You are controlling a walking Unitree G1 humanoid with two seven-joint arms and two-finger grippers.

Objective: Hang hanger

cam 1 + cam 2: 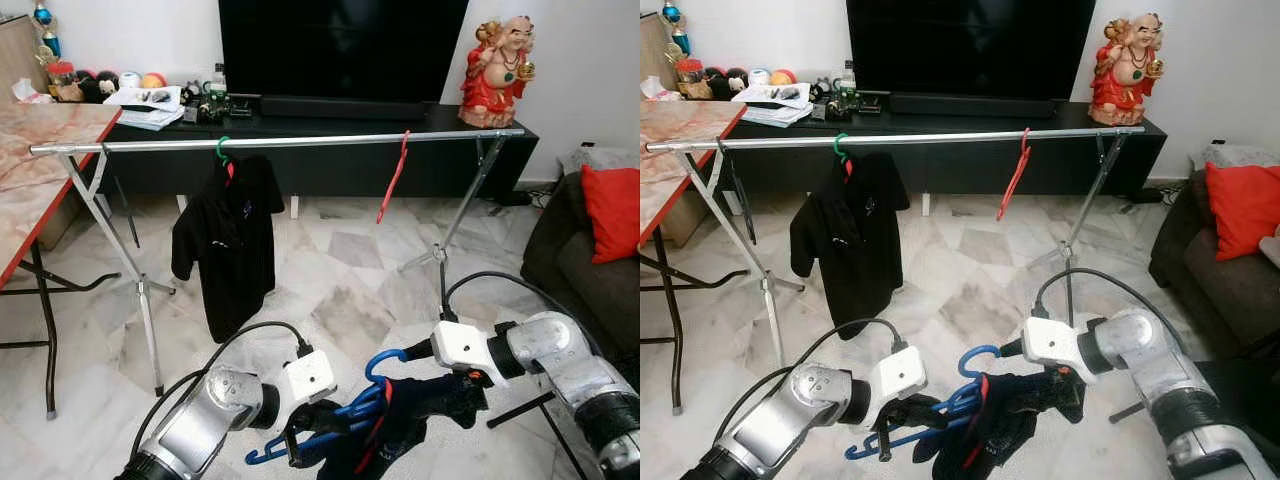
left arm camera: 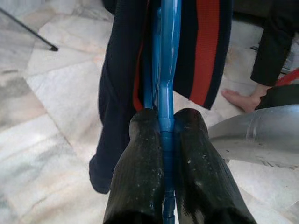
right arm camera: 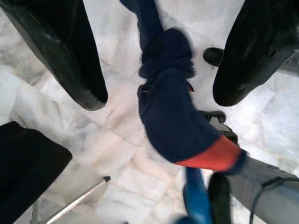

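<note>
A blue hanger (image 1: 383, 362) carrying a navy garment (image 1: 400, 432) with red trim hangs low in front of me. My left gripper (image 2: 161, 116) is shut on the hanger's blue bar and holds it from the left. At the garment's right side, my right gripper (image 3: 159, 93) is open, its fingers spread wide with a navy sleeve (image 3: 175, 121) hanging past them. Farther ahead stands the silver rail (image 1: 300, 141) of a clothes rack. A black shirt (image 1: 230, 240) on a green hanger (image 1: 223, 148) and a bare red hanger (image 1: 393, 180) hang from the rail.
The rack's splayed legs (image 1: 145, 300) stand on the marble floor. A marble-topped table (image 1: 40, 150) is at the left, and a dark sofa with a red cushion (image 1: 610, 210) at the right. A black TV console (image 1: 330, 165) stands behind the rack. A person's foot (image 2: 238, 98) rests on the floor nearby.
</note>
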